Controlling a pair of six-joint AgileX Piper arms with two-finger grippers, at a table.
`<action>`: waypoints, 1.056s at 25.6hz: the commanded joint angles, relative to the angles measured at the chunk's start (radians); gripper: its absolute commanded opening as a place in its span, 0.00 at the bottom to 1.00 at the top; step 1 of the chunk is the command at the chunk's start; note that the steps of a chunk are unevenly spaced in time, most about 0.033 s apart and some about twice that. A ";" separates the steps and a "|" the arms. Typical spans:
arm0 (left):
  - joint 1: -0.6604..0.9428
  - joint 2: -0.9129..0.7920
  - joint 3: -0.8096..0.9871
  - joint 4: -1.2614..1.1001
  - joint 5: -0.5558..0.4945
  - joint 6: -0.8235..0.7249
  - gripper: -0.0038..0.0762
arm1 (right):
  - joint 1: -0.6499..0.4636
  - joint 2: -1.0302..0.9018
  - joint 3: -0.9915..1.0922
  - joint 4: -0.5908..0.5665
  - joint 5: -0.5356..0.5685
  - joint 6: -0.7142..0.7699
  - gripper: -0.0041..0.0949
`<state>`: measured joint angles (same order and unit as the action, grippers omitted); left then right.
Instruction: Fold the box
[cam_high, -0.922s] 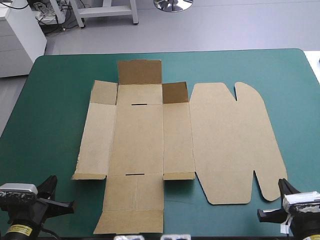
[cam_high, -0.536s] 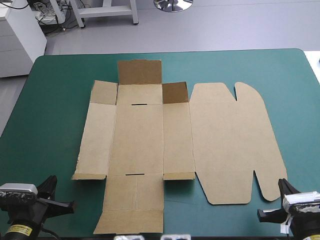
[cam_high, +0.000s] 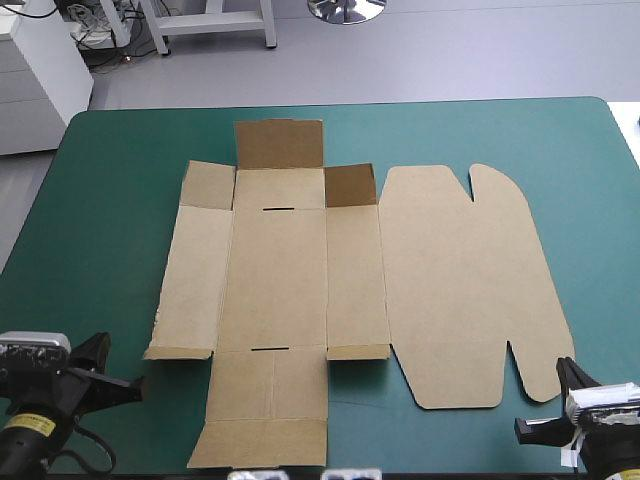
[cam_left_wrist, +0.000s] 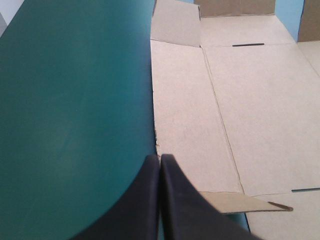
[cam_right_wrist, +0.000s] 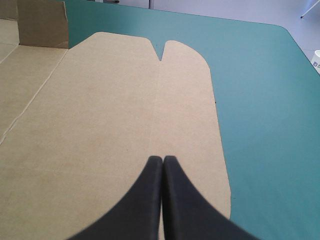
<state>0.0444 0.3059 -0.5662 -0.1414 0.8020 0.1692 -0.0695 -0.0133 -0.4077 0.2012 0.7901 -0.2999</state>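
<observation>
On the teal-green cover (cam_high: 100, 200), folding has not started. The left gripper (cam_left_wrist: 160, 159) is pinched together and empty, the box (cam_left_wrist: 250, 115) just ahead of it. The right gripper (cam_right_wrist: 163, 160), likewise closed and empty, faces the lid (cam_right_wrist: 125, 100). The box lies flat, far flaps (cam_high: 280, 145) raised. The next move, I judge, calls for opening the fingers and lifting a side wall.

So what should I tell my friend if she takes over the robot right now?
Left hand: shut, empty, by the near left corner of the table, just off the left side of the box.
Right hand: shut, empty, at the near right corner of the lid.
Box: flat mid-table, lid spread to the right; two far flaps stand up a bit.
Done: no walls raised yet.
Left: all the folding and tucking.
</observation>
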 joint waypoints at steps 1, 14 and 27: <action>0.000 0.127 -0.073 -0.011 -0.064 0.019 0.04 | -0.003 -0.029 -0.025 0.004 -0.075 0.000 0.02; 0.012 0.713 -0.316 -0.131 0.096 0.212 0.06 | -0.003 -0.029 -0.025 0.004 -0.075 0.000 0.02; 0.383 1.091 -0.567 -0.572 0.463 0.471 0.06 | -0.003 -0.029 -0.025 0.004 -0.075 0.000 0.02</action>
<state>0.3813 1.3440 -1.0572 -0.6415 1.1863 0.6446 -0.0695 -0.0133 -0.4066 0.2012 0.7901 -0.2999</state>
